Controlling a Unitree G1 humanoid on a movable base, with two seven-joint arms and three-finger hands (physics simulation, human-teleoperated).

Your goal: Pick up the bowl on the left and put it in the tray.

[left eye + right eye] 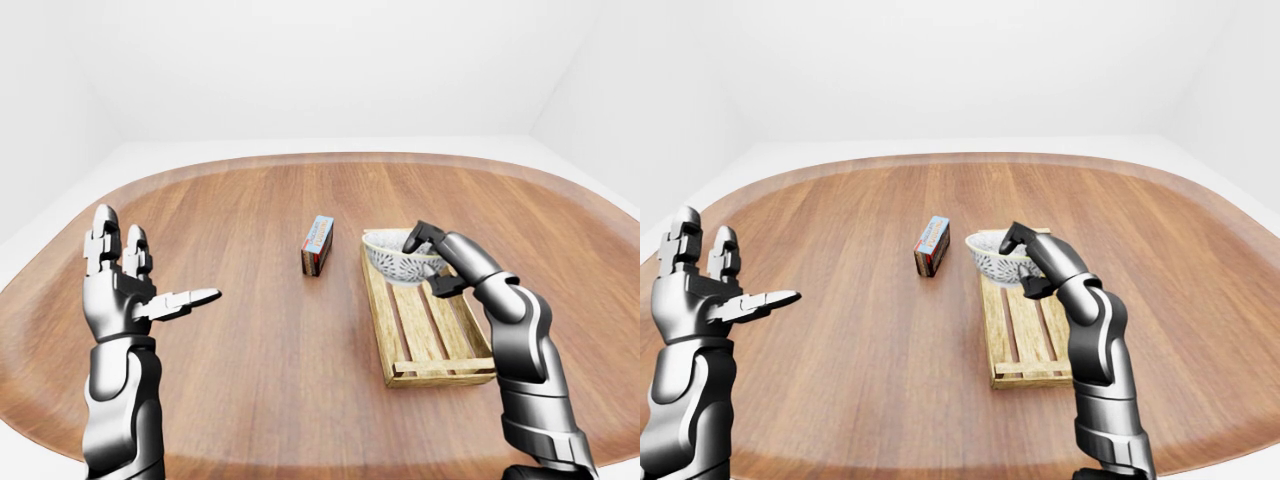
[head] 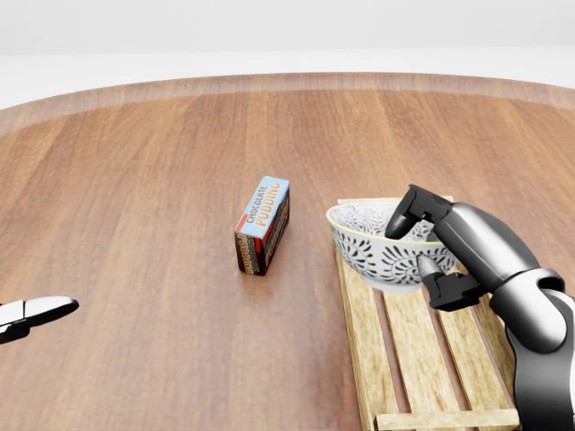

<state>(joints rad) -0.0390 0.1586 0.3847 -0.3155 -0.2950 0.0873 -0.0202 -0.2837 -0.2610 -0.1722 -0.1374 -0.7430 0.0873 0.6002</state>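
Observation:
A white bowl with a dark leaf pattern [image 2: 375, 250] sits upright over the top end of the wooden slatted tray [image 2: 409, 359] in the head view. My right hand [image 2: 415, 248] grips its right rim, with fingers [image 2: 404, 214] hooked over the edge into the bowl and the thumb [image 2: 442, 285] pressed against the outer wall. Whether the bowl rests on the slats or hangs just above them I cannot tell. Far to the left, my left hand [image 1: 140, 285] is raised above the table with its fingers spread and nothing in it.
A chocolate pudding box [image 2: 263, 224] stands on the wooden table [image 1: 250, 350], a little left of the bowl and tray. The table's rounded edge runs along the upper part of the eye views, with white floor and walls beyond.

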